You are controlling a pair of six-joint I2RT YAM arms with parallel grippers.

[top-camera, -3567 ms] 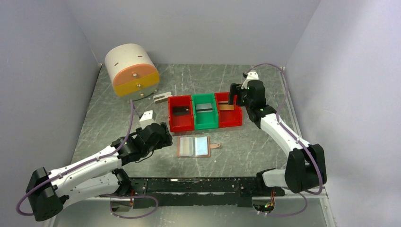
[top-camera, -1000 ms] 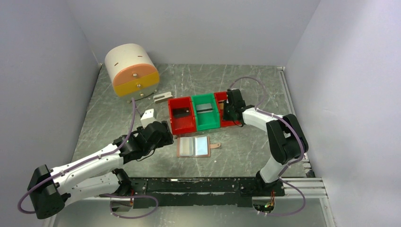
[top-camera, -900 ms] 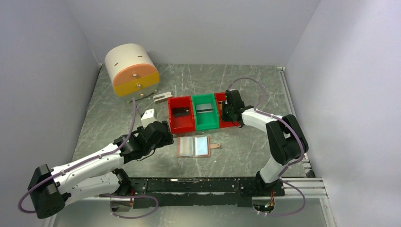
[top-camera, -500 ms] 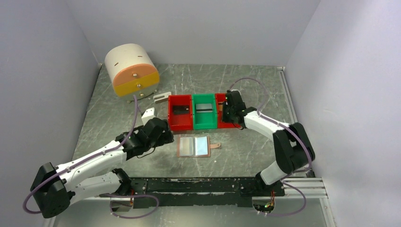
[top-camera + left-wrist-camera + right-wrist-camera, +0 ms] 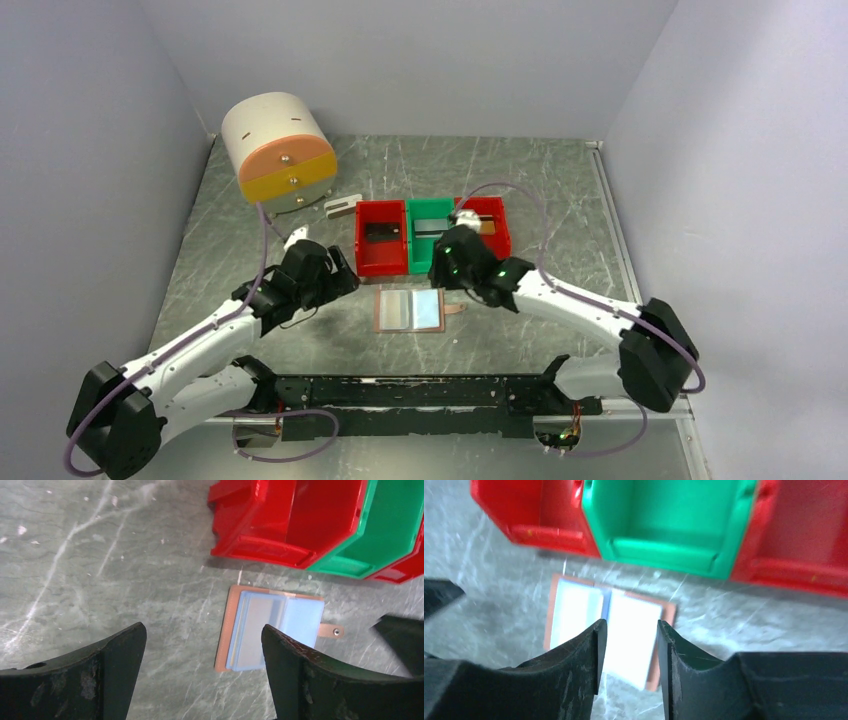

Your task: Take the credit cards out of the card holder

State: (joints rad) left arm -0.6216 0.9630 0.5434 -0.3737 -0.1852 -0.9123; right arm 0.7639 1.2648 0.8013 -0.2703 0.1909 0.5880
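Observation:
The tan card holder point(image 5: 410, 309) lies open on the table, pale blue pockets up, strap tab to the right. A pale card point(image 5: 260, 625) shows through its left pocket. My left gripper point(image 5: 340, 278) hovers open just left of it; in the left wrist view the card holder point(image 5: 270, 627) lies between and beyond the gripper's point(image 5: 202, 632) fingers. My right gripper point(image 5: 447, 270) is above the holder's far right part, open and holding nothing; the holder point(image 5: 574, 615) shows below the gripper point(image 5: 630, 630). A black card point(image 5: 383, 232), a grey card point(image 5: 432, 228) and a gold-brown card point(image 5: 483, 222) lie in the bins.
Three bins stand in a row just behind the holder: red point(image 5: 383, 262), green point(image 5: 432, 262), red point(image 5: 500, 240). A white and orange drum point(image 5: 278, 150) sits at the back left, with a grey bracket point(image 5: 343, 206) and a small white block point(image 5: 297, 237) near it.
My right gripper left the right red bin, swung near and left to above the card holder, and its jaws narrowed. The left gripper shifted slightly back and left.

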